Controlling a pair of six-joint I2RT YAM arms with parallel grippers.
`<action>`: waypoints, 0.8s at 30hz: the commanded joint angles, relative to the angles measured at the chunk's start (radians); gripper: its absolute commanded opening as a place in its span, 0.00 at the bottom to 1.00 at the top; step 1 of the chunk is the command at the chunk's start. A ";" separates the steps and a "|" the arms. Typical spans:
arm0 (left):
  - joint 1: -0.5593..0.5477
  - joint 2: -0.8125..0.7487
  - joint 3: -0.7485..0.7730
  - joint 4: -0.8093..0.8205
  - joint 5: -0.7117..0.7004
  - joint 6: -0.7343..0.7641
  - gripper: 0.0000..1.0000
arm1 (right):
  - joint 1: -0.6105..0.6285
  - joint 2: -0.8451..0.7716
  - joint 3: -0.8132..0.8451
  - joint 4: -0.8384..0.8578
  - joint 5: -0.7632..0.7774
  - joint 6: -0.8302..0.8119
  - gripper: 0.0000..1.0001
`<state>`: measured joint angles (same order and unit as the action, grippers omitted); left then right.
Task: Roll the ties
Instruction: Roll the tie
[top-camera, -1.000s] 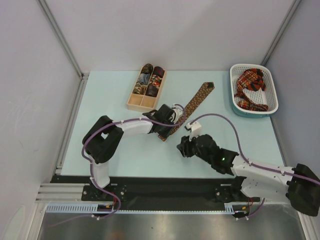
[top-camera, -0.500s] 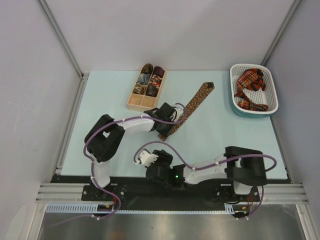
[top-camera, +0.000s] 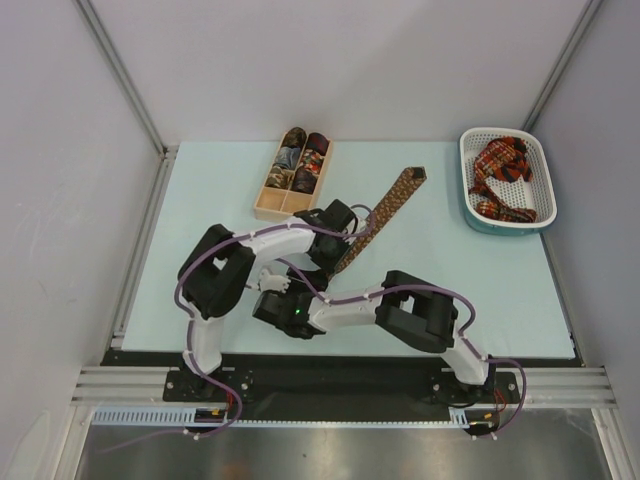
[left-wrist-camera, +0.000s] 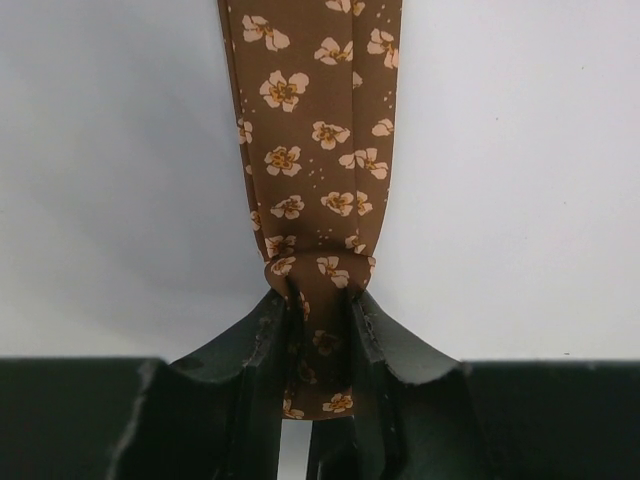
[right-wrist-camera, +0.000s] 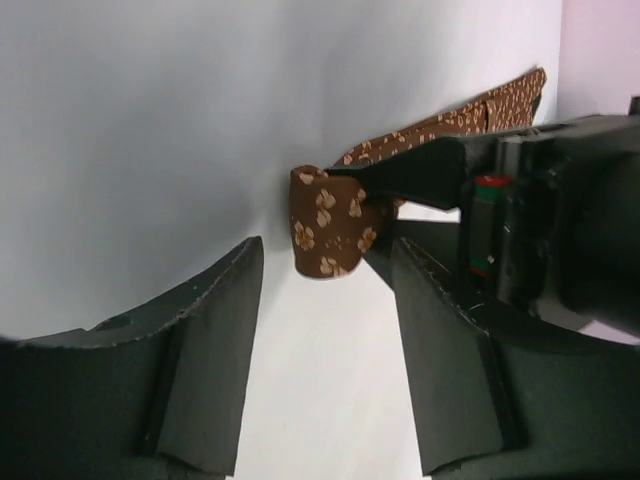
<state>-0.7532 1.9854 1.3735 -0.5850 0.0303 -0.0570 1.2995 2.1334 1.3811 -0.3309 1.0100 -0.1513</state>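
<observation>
In left fingers (left-wrist-camera: 252, 338) — brown tie (top-camera: 388, 205), long axis diagonal, tip far-right.

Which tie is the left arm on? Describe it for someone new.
On the table, look between the wooden box and the white basket. The brown tie with cream flowers lies diagonally there, one end pinched by the left gripper; it's the only tie stretched out long.
</observation>
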 joint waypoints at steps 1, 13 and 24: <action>0.003 0.050 0.038 -0.183 0.028 -0.021 0.31 | -0.019 0.028 0.061 -0.063 -0.001 -0.014 0.59; 0.003 0.105 0.111 -0.254 0.045 -0.017 0.32 | -0.051 0.117 0.076 -0.051 -0.028 -0.068 0.56; 0.003 0.135 0.176 -0.311 0.048 -0.006 0.32 | -0.088 0.203 0.090 -0.152 -0.063 -0.025 0.42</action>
<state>-0.7494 2.0872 1.5417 -0.7807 0.0475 -0.0612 1.2442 2.2627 1.4776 -0.3946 1.0546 -0.2367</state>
